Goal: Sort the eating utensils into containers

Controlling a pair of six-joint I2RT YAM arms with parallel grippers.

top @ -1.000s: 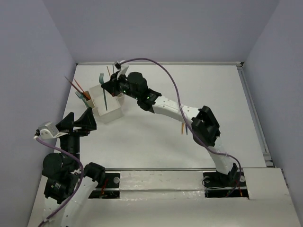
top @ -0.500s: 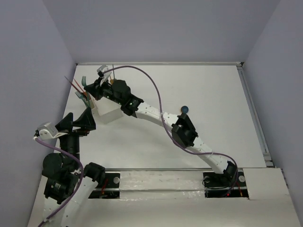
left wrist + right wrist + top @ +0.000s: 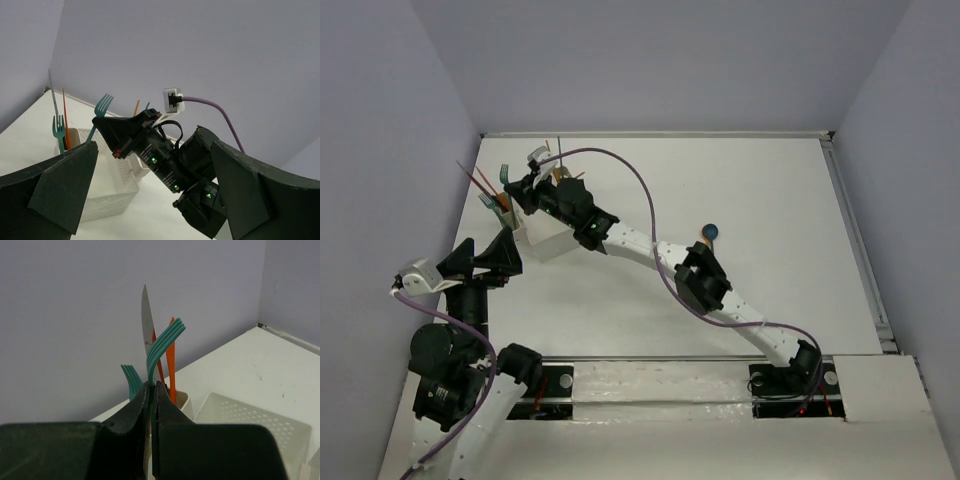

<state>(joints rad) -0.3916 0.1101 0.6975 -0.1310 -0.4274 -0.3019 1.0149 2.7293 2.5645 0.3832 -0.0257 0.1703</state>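
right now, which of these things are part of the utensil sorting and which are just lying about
Job: teal fork in right jaws; white container; utensils standing in it; loose teal spoon.
Just there: purple cable; left jaws, open.

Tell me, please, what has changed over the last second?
The right tool, shut on a teal fork, moved left from over the middle of the white container to its left end. The left tool, open, and the white container stayed put.

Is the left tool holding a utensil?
No. The left tool is open: the left wrist view shows its fingers spread wide, gripping nothing.
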